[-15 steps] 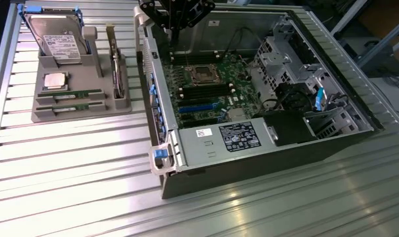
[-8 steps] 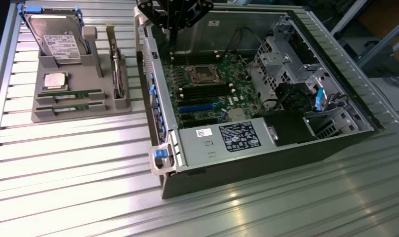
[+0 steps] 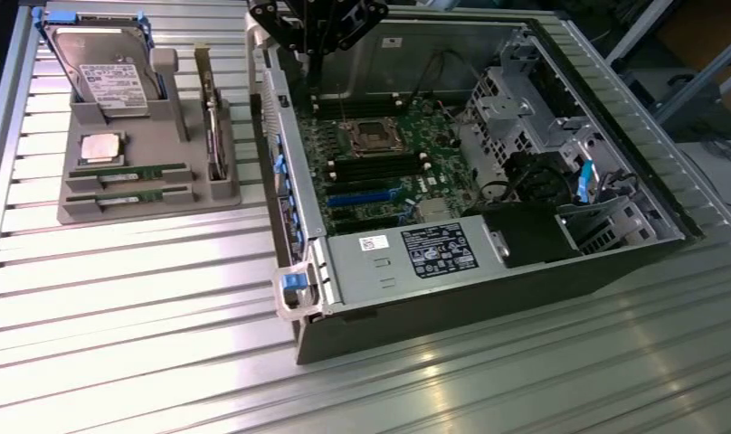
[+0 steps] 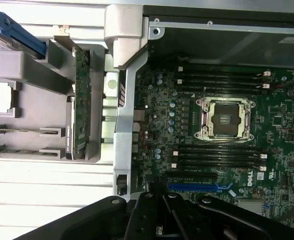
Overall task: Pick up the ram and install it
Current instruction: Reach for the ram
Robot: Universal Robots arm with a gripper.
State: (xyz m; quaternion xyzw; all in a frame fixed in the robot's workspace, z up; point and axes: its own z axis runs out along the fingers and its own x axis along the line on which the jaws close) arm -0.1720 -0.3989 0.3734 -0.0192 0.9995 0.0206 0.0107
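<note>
**Ram in the tray, jaws over the case**

The ram [image 3: 130, 169] and its twin [image 3: 130, 193] sat in the grey tray [image 3: 124, 211] on the bench [image 3: 124, 298], well apart from the jaws. The jaws were together above the open computer case [image 3: 487, 294].

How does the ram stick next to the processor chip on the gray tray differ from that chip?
The ram stick is long, narrow and green; the processor chip is square and silver. The ram stick stands on its long edge; the processor chip lies flat. Both sit on the gray tray, outside the computer case.
</note>
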